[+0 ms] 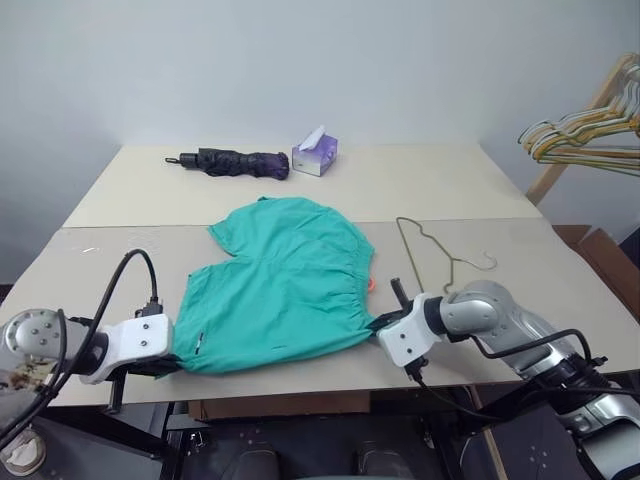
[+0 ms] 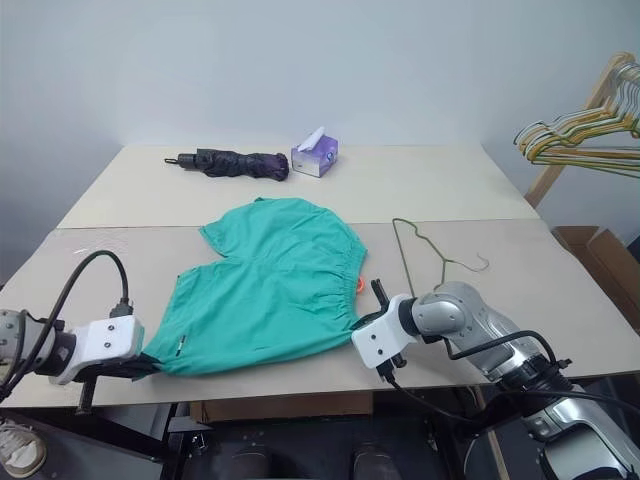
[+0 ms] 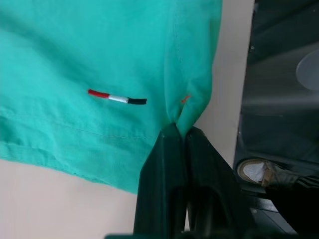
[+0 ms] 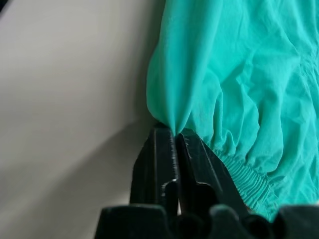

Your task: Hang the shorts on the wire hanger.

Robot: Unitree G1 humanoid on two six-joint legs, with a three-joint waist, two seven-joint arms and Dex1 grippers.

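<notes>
The shorts [image 1: 280, 290] are spread flat near the front edge of the table [image 1: 560, 290], with the gathered waistband toward the robot's right and the leg hems toward its left. A corner of a leg hem is pinched between the pressed-together fingers of the left gripper [image 3: 177, 135], and a fold of cloth beside the waistband is pinched the same way by the right gripper [image 4: 175, 133]. The wire hanger [image 1: 432, 250] lies flat just beside the waistband, untouched. The step in hand is judged to be the arranging of the garment by both ends, before any hanging is begun. For the next move, the shorts would have to be let go and left spread flat, and the hanger taken up so that the cloth can be passed over its lower bar.
</notes>
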